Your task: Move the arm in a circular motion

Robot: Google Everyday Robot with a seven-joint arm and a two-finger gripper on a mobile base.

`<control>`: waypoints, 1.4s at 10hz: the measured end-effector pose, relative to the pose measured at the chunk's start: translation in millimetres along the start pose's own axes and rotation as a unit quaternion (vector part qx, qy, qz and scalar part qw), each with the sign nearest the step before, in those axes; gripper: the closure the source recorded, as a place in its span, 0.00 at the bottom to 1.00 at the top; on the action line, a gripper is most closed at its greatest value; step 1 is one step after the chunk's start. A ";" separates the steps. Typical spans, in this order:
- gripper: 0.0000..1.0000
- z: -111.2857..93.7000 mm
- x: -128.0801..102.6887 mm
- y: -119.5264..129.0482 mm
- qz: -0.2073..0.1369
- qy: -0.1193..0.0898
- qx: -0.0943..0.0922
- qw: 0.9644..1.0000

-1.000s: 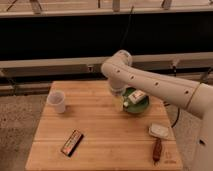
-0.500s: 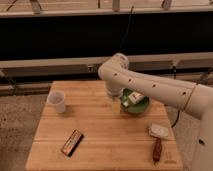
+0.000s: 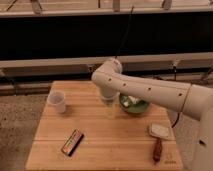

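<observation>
The large glossy white arm (image 3: 150,90) reaches in from the right edge over the wooden table (image 3: 105,130). Its bulbous joint (image 3: 107,75) stands above the table's back middle. The gripper (image 3: 110,106) hangs down from that joint, well above the tabletop and left of a green bowl (image 3: 134,106). It is just below the arm's wrist segment.
A white cup (image 3: 57,101) stands at the table's back left. A dark snack bar (image 3: 72,142) lies front left. A white packet (image 3: 160,131) and a brown stick-like item (image 3: 157,149) lie front right. A dark wall with rails runs behind the table.
The arm's joint and the gripper have shifted a little to the left, away from the green bowl. The table items have not moved.
</observation>
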 end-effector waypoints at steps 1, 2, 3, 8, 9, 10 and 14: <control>0.20 3.2 4.4 8.2 0.004 -0.005 -0.002 1.000; 0.20 5.0 6.9 11.3 0.005 -0.005 -0.003 1.000; 0.20 4.9 6.7 14.7 0.004 -0.006 -0.004 1.000; 0.20 8.2 7.5 40.1 0.022 -0.014 -0.009 1.000; 0.20 8.5 8.3 37.8 0.025 -0.015 -0.010 1.000; 0.20 8.3 7.3 36.8 0.027 -0.017 -0.011 0.999; 0.20 11.9 1.2 42.2 0.030 -0.019 -0.015 0.999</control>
